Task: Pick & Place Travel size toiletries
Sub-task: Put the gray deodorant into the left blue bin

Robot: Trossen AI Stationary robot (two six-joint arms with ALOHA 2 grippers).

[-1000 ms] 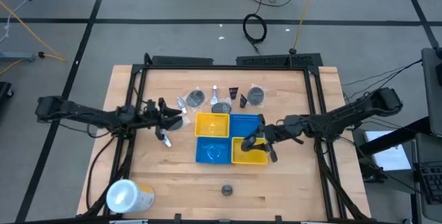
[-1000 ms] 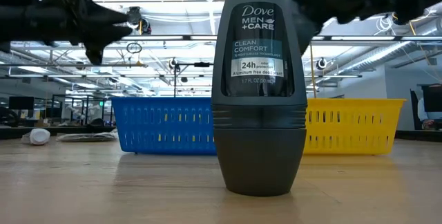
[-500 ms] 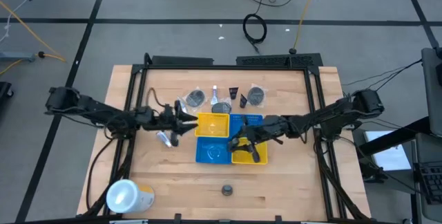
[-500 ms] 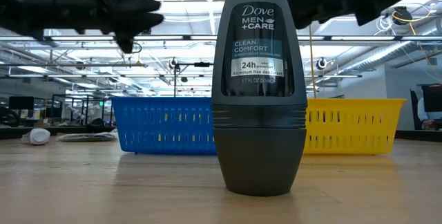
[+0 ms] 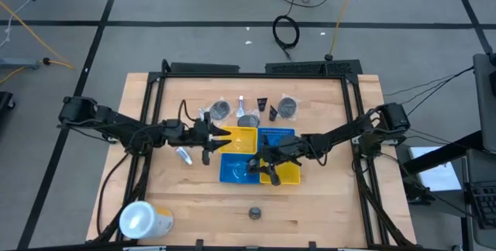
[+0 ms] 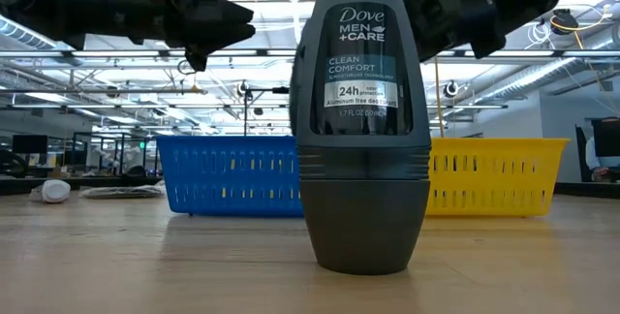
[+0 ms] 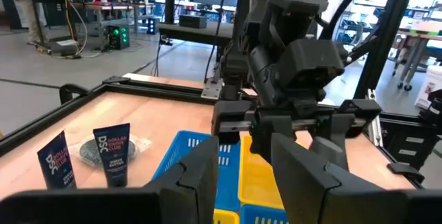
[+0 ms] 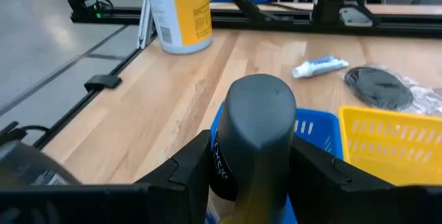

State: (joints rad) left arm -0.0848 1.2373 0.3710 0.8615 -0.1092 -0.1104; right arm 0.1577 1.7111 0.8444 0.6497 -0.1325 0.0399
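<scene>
Four small trays stand in a square at mid-table: yellow [image 5: 238, 139] and blue [image 5: 273, 136] far, blue [image 5: 235, 171] and yellow [image 5: 287, 173] near. My right gripper [image 5: 260, 164] hangs over the near trays, shut on a dark grey bottle [image 8: 259, 131]. My left gripper [image 5: 219, 136] is open and empty at the far yellow tray's left edge, facing the right arm. Wrapped dark round pieces [image 5: 219, 110] [image 5: 288, 107], small dark tubes [image 7: 114, 153] and a white tube [image 5: 241, 102] lie beyond the trays. Another white tube [image 5: 184, 155] lies left of them. My right gripper pinches the dark grey bottle's sides [image 8: 221, 162] between its two fingers. The fingers come nearly level from the table's right. The bottle's rounded end [image 8: 259, 96] sticks out ahead of the fingers, lifted clear above the near trays.
A dark Dove roll-on [image 6: 363, 120] stands upright near the table's front edge, close to the low camera. A large yellow cylinder with a white top [image 5: 143, 220] stands at the near left corner. The black frame rails [image 5: 155, 96] run along the table's sides.
My left gripper has gone toward the table's right, from the bare wood to the far yellow tray's edge. My right gripper has gone toward the table's left and a little down, from the near yellow tray's right side to above the near trays' middle.
</scene>
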